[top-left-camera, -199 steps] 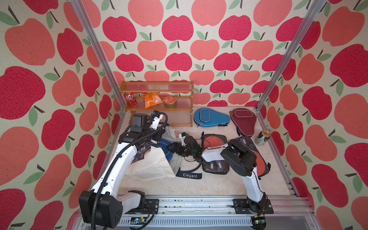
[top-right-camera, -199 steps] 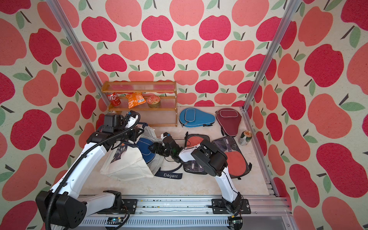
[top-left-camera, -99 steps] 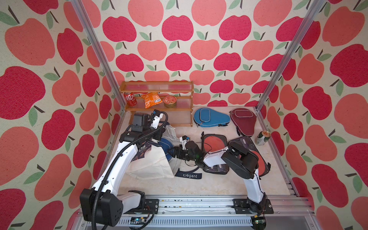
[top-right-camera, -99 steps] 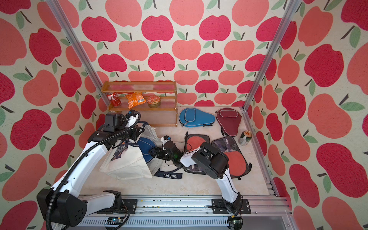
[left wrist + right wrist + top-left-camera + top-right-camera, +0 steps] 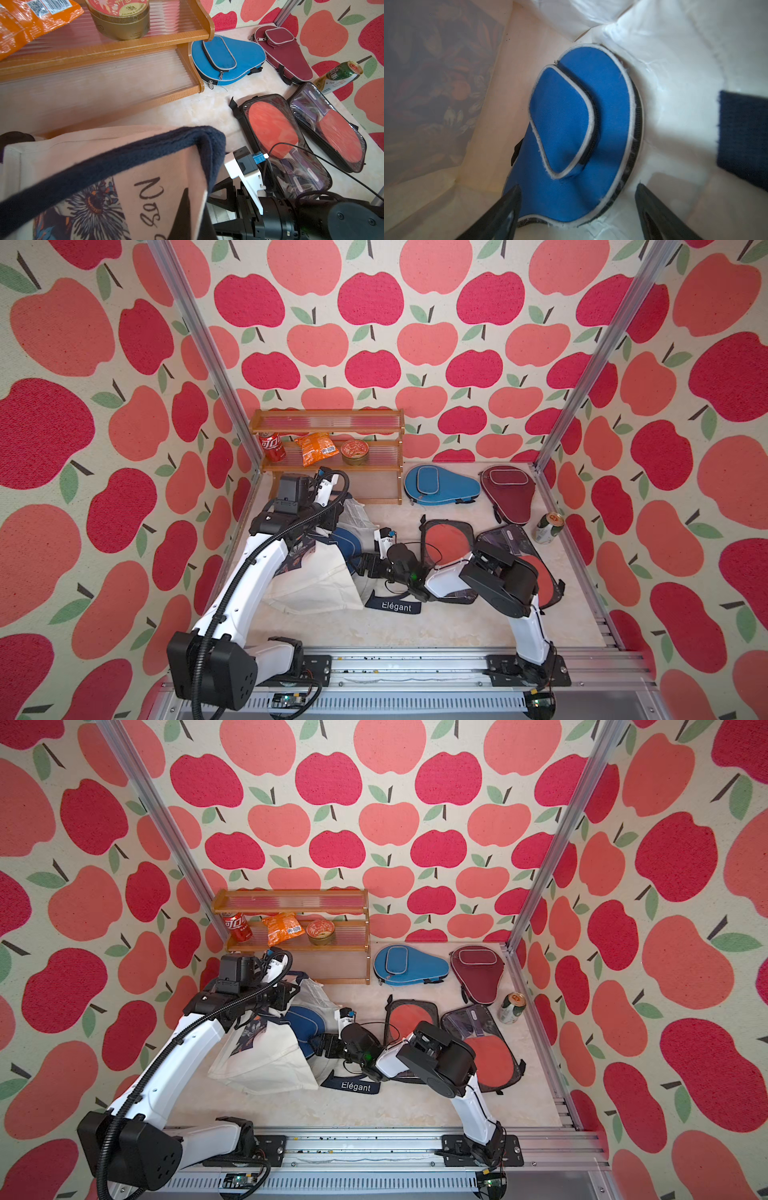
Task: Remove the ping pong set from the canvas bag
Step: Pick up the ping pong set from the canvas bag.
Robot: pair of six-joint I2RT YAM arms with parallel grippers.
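A: Where is the ping pong set (image 5: 577, 128)?

B: Inside the canvas bag (image 5: 316, 585). The left pincer (image 5: 330, 521) is clenched on the canvas bag and holds its mouth up.

A: And the right pincer (image 5: 577, 188)?

B: Released, with jaws wide around the narrow end. The cover looks light, padded and soft. I would pinch there, across the piped edge.

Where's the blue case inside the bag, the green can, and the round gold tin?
blue case (image 5: 575, 135), right wrist view, on its zipped front pocket.
green can (image 5: 548, 528), in a top view, on its side wall.
round gold tin (image 5: 354, 449), in a top view, on its red lid.
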